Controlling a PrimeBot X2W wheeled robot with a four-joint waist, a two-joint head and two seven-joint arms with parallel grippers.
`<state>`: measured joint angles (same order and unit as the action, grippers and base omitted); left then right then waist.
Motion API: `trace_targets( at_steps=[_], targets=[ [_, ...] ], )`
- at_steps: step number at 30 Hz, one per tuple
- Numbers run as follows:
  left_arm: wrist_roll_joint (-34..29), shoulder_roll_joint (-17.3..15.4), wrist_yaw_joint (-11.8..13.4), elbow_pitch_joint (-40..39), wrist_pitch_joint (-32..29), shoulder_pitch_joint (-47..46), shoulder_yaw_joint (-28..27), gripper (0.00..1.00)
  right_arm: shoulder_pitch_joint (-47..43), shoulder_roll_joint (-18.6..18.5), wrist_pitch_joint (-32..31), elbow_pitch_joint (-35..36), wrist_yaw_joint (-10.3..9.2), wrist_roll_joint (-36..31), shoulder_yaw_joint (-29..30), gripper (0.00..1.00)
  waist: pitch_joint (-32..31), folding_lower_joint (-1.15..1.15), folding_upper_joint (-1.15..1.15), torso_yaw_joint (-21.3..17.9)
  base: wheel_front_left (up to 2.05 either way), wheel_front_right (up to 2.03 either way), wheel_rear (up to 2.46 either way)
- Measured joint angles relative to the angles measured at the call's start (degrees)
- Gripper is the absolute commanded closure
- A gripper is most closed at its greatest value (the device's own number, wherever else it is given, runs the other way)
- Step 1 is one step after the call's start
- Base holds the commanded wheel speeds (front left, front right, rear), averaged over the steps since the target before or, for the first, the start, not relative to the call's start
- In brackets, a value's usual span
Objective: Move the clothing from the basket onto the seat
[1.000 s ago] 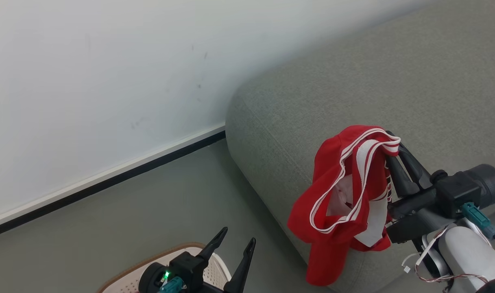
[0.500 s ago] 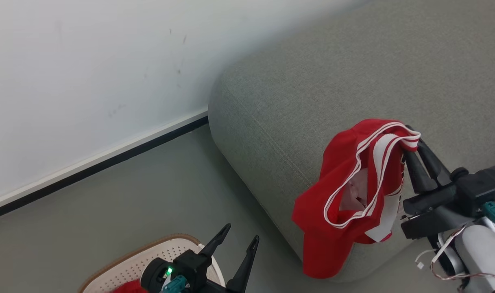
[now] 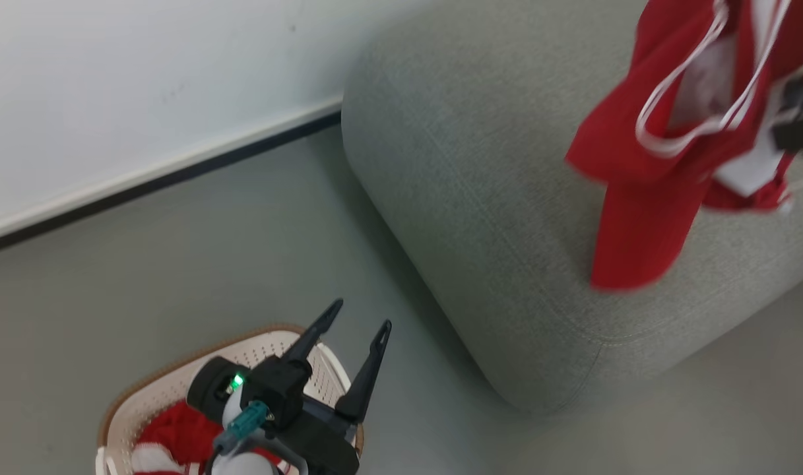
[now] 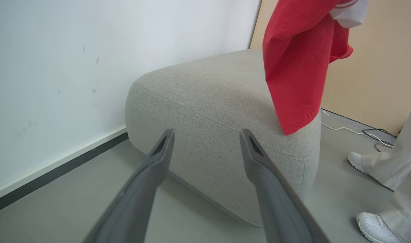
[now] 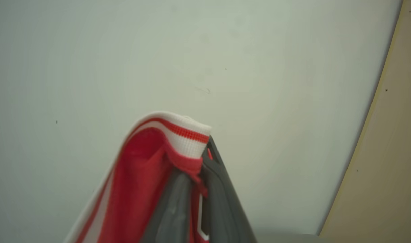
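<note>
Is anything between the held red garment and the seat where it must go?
Nothing visible. The garment, pinched in the right hand, hangs over the seat, whose grey top below it is bare.

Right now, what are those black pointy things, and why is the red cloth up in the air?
It's a robot with two arms, each ending in a gripper with two long fingers. One picture comes from a camera on its head, the other two from cameras on its wrists. The left gripper is open and empty, above the basket on the floor, where one red garment lies. The right gripper pinches another red garment by its white striped edge, so it hangs over the grey seat. The white shoes belong to a person standing nearby.
</note>
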<state>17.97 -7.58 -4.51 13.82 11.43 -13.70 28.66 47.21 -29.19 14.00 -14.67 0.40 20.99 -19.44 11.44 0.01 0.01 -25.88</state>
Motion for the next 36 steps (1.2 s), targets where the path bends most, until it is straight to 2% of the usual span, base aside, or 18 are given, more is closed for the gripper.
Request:
trace_targets(
  at_steps=[3,8,14,18,30,36],
  targets=[
    [-0.2,-0.9,0.0,-1.4,-0.3,-1.6,-0.4,0.00,7.0,-0.4,-0.6,-3.2,0.69,0.1,1.5,1.00,2.3,0.01,0.00,0.7,0.00,0.00,0.00],
    [-1.4,-1.5,0.0,-3.9,-1.1,-4.6,-0.2,0.00,16.3,-2.2,-1.8,-9.9,0.70,0.3,4.5,1.00,6.3,0.01,0.00,2.2,0.00,0.00,0.00],
    [-2.8,-2.5,-0.1,-7.9,-2.3,-7.6,0.4,0.00,23.8,-4.7,-3.2,-18.3,0.60,-0.1,6.0,1.00,11.2,0.01,0.00,4.3,0.00,0.00,0.00],
    [-4.2,-3.7,-0.1,-10.6,-3.5,-9.0,0.7,0.00,27.7,-5.1,-3.9,-22.3,0.53,-0.9,5.8,1.00,14.5,0.01,0.01,5.8,0.00,0.00,0.00],
    [-7.1,-5.2,-0.6,-16.2,-6.3,-12.2,2.0,0.00,30.1,-5.1,-1.6,-31.8,-1.92,-1.2,8.0,1.00,24.3,0.00,0.01,8.5,0.00,0.00,0.00],
    [-7.2,-5.5,-1.0,-16.6,-7.3,-12.3,2.5,0.00,29.4,-0.3,-0.8,-37.0,-1.98,0.0,7.3,1.00,28.0,0.00,0.00,8.7,0.00,0.00,0.00]
  ],
)
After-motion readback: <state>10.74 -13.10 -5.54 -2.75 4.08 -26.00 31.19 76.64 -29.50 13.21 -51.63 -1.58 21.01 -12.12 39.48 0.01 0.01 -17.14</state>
